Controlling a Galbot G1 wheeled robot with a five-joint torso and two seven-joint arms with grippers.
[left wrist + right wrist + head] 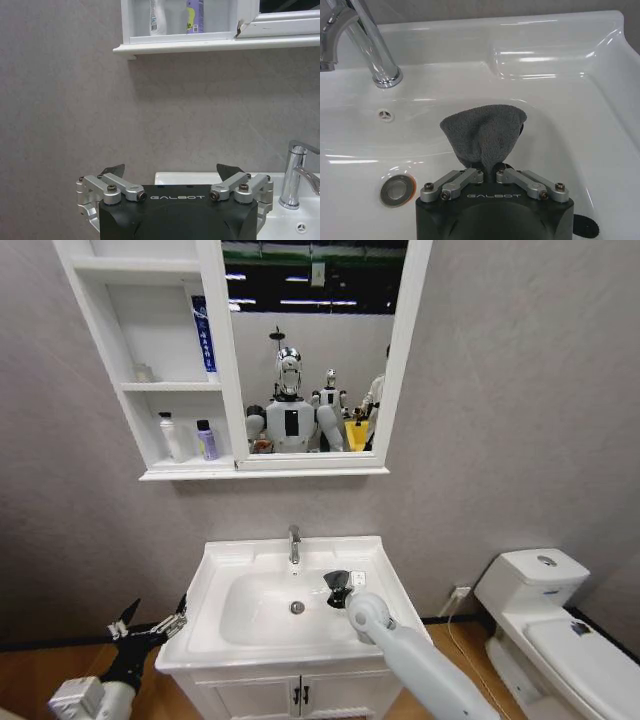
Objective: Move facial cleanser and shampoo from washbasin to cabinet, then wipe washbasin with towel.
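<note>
wiping is the step in hand: the right pincer [489, 170] is clamped on the towel [484, 132], pinching a gathered corner so the rest fans out ahead of it over the bowl of the washbasin [385, 605], on the side away from the faucet [294, 543] and the drain [397, 189]. the cloth looks soft, light and limp; by my reckoning it will fold and drag rather than push, so a bunched pinch near one edge suits it, with the loose part pressed flat to the glossy ceramic. two bottles, a white one [172, 435] and a purple one [206, 439], stand on the lowest shelf of the cabinet [128, 350], so the moving part seems done. the left pincer [153, 623] hangs low beside the basin's left rim, its fingers spread apart and holding nothing.
</note>
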